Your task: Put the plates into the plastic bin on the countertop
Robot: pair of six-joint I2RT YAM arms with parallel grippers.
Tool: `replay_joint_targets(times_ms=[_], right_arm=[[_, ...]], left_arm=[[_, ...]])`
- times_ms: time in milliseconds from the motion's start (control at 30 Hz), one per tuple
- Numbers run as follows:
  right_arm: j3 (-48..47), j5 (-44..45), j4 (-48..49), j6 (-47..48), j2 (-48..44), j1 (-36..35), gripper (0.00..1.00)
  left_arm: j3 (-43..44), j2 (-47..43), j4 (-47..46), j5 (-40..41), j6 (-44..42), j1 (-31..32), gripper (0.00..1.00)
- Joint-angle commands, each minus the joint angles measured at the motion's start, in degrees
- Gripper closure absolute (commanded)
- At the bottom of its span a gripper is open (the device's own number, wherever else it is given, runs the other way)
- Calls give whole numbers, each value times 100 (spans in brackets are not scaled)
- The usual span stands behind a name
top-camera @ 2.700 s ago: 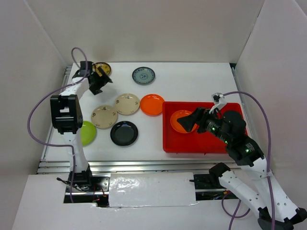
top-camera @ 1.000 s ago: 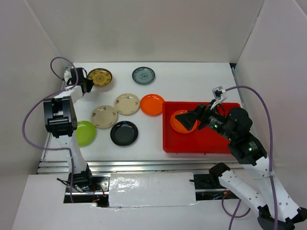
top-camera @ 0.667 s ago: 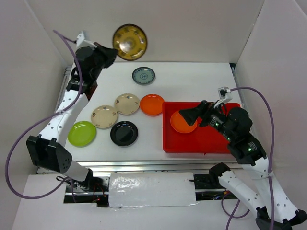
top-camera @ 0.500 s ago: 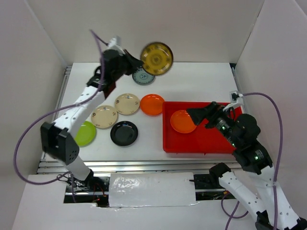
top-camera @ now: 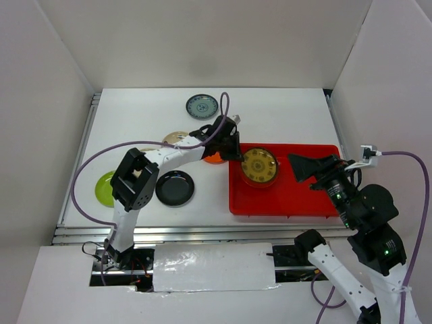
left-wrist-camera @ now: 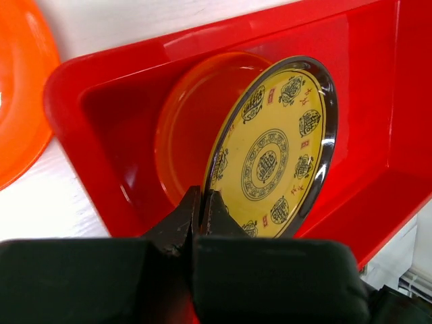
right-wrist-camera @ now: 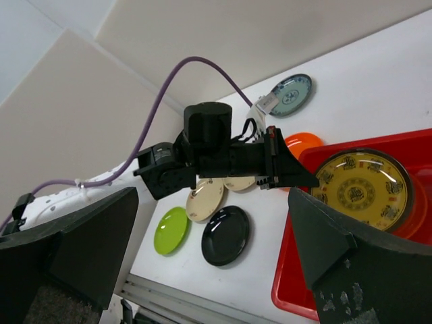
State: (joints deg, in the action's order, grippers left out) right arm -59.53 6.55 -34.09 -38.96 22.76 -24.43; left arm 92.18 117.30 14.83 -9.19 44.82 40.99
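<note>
- The left gripper (left-wrist-camera: 200, 206) is pinching the left rim of the yellow-brown ornate plate (left-wrist-camera: 270, 162), with its jaws pressed tight on the edge.
- That plate is hanging inside the red plastic bin (top-camera: 290, 202), at the bin's far-left corner, right over an orange plate (left-wrist-camera: 182, 128) that is lying on the bin floor.
- From the left wrist view the ornate plate is looking tilted; whether it is touching the orange one, I cannot tell.
- The left arm is reaching across from the left, and its gripper is sitting just above the bin's left wall.
- A second orange plate (top-camera: 214, 158) is peeking out on the countertop (top-camera: 283, 115), just left of the bin and partly under that arm.
- A beige plate (top-camera: 177, 138) is showing just beyond the arm, and the black plate (top-camera: 175, 187) is lying nearer.
- The lime green plate (top-camera: 104, 189) is sitting out at the left edge, and the grey-blue plate (top-camera: 202, 106) is lying at the far side.
- The right gripper (top-camera: 304, 167) is hovering over the bin's right half with its fingers spread wide, gripping nothing.
</note>
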Motion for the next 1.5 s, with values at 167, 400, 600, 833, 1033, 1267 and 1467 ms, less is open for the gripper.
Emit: replay_joint_targets(times_ms=[167, 400, 600, 833, 1033, 1267, 1467], right_arm=[[2, -57, -107, -15, 44, 52, 0], [11, -153, -11, -15, 61, 34, 0], [46, -233, 86, -6, 149, 43, 0], [292, -776, 385, 169, 570, 52, 0], [581, -1620, 789, 206, 607, 52, 0], [1277, -2236, 1352, -6, 641, 61, 0], [1207, -2351, 1352, 38, 756, 61, 0]], left_arm=[[537, 153, 186, 269, -140, 111, 76], [573, -443, 328, 593, -316, 383, 1], [310, -1744, 643, 2296, -369, 157, 1], [755, -941, 749, 2274, -209, -1874, 1], [3014, 1116, 451, 570, -773, -3087, 1], [3332, 2296, -918, -844, -220, -3861, 1], [3298, 3088, -1604, -1524, 202, -3862, 1]])
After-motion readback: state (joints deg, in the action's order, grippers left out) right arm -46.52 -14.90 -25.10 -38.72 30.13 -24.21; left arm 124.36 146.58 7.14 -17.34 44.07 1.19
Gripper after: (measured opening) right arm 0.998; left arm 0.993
